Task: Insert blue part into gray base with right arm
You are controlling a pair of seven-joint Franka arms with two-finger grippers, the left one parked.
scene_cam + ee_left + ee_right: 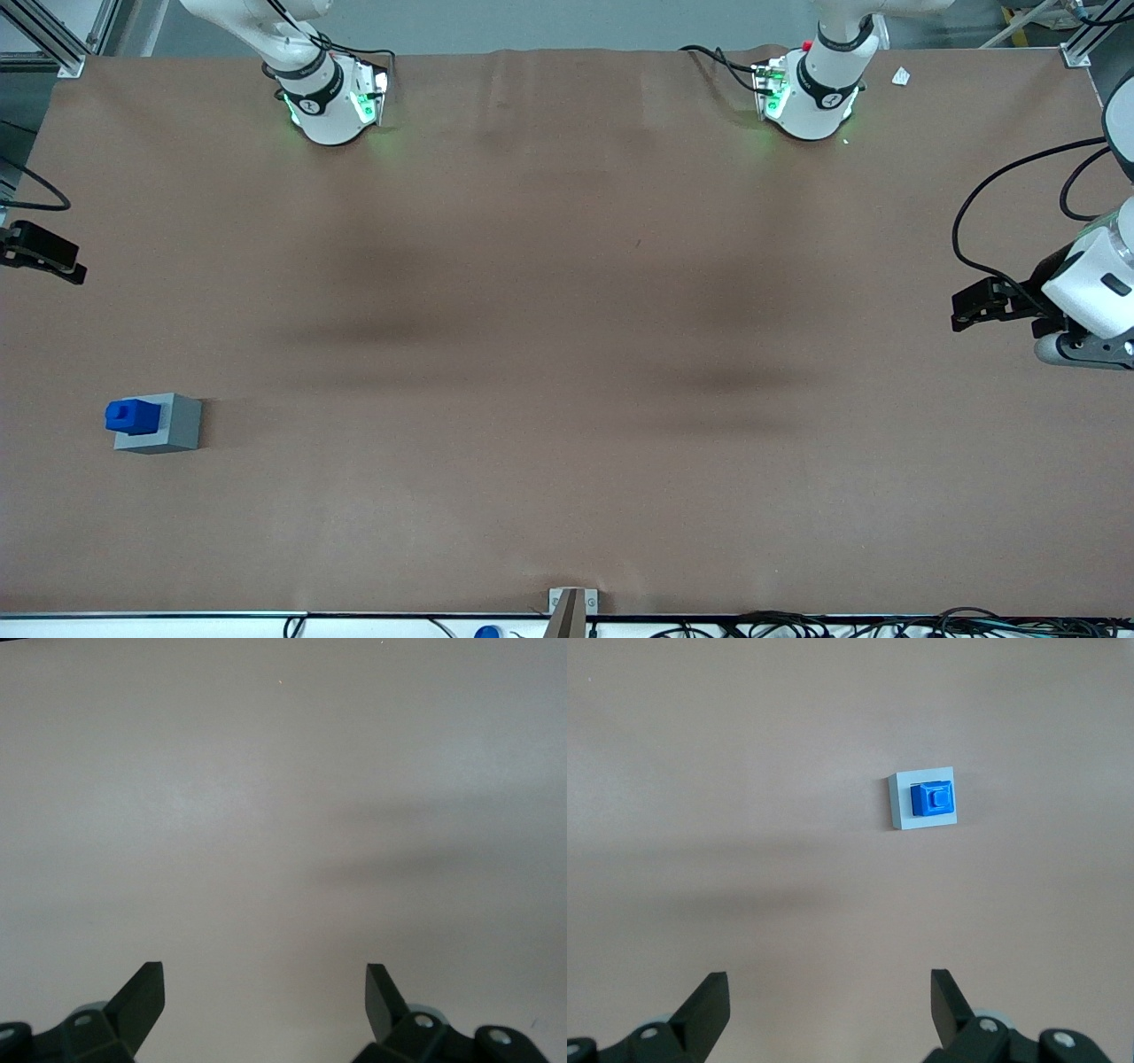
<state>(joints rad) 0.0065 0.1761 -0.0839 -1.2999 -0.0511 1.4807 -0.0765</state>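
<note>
My gripper (828, 1010) hangs high over the brown paper-covered worktop (567, 354) with its black fingers (704, 1005) spread wide and holding nothing. Only their tips show; the front view cuts most of me off at the worktop's edge. The blue part (933, 799), a glossy cube, sits in the gray base (924, 803), a matte block near the working-arm end, bare surface all around.

Bare brown table surface (266, 797) filling the view, soft dark shadow band (434, 864) crossing it, two black fingertips (142, 1001) of the parked arm's gripper set wide apart, nothing held between them
</note>
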